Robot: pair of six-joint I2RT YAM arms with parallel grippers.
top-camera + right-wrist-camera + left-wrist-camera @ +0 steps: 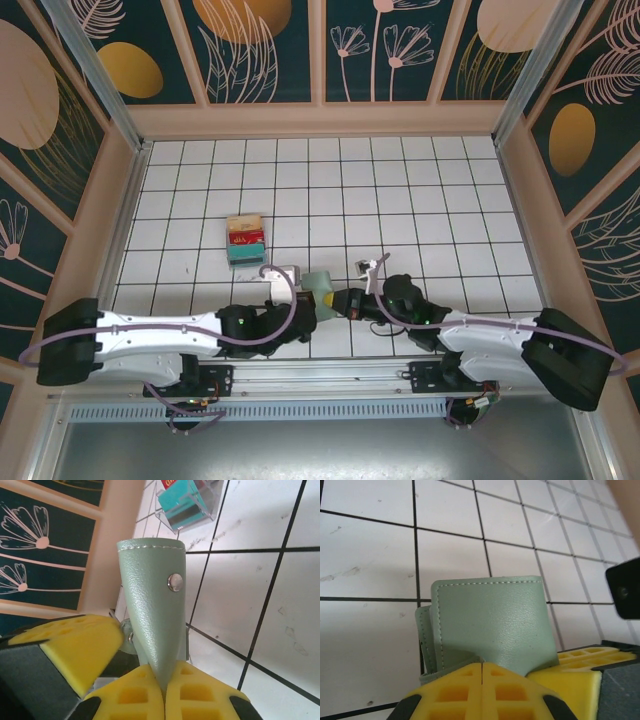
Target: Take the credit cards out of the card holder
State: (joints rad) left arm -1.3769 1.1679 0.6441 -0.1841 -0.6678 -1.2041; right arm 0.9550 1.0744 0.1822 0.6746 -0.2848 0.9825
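While both arms met over the near middle of the desk (pixel 450 200), the left hand (pixel 482 667) was closed tight on the lower edge of the card holder (pixel 492 625), which stood upright between them. The right hand (pixel 164 680) was likewise pinched shut on the holder, just below its snap stud (pixel 175 582). A stack of tan, red and teal cards (pixel 245 241) lay farther back to the left.

I read card holder (pixel 490 625) as matt, fine-grained leather-like skin; snap (pixel 175 582) shiny metal; finger pads (pixel 455 692) matt, foam-like; table (pixel 370 555) glossy.
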